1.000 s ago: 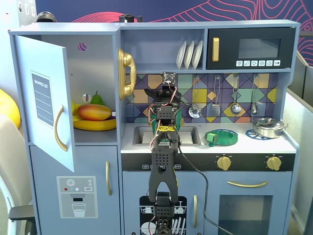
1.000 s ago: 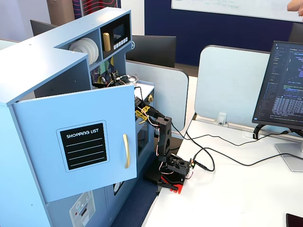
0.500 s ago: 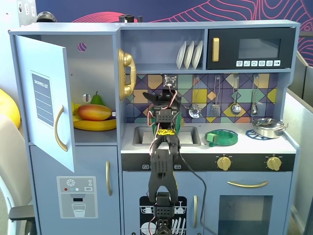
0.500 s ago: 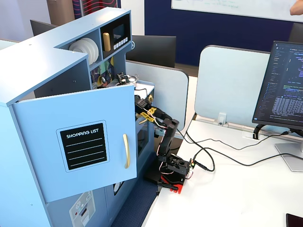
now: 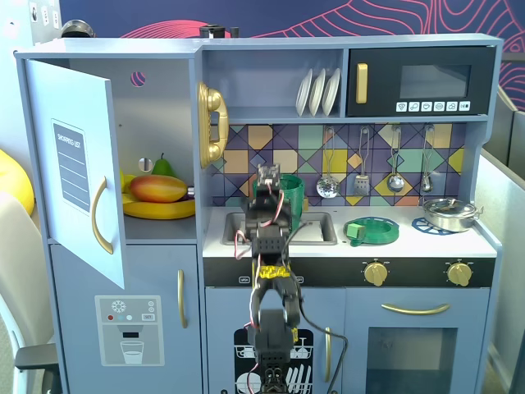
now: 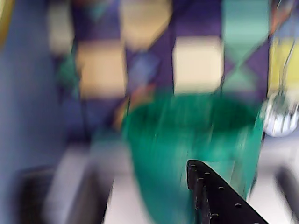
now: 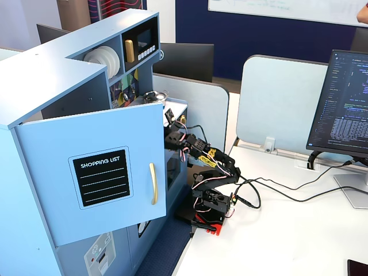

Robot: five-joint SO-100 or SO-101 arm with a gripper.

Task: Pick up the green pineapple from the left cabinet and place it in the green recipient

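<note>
The left cabinet (image 5: 78, 176) stands open, with its door swung out; the door also shows in a fixed view (image 7: 109, 172). On its shelf I see a mango (image 5: 157, 188), bananas (image 5: 160, 210) and a smooth green pear (image 5: 163, 167). The green pineapple is not visible in any view. The green recipient (image 5: 295, 201) stands in the sink and fills the blurred wrist view (image 6: 187, 140). My gripper (image 5: 267, 174) is raised just in front of it. The wrist view shows only one black finger (image 6: 219, 198), with the green recipient beside it.
A flat green dish (image 5: 373, 231) lies on the counter right of the sink (image 5: 316, 230). A steel pan (image 5: 449, 213) sits at the far right. Utensils hang on the tiled wall (image 5: 361, 168). A gold phone (image 5: 212, 123) hangs beside the cabinet.
</note>
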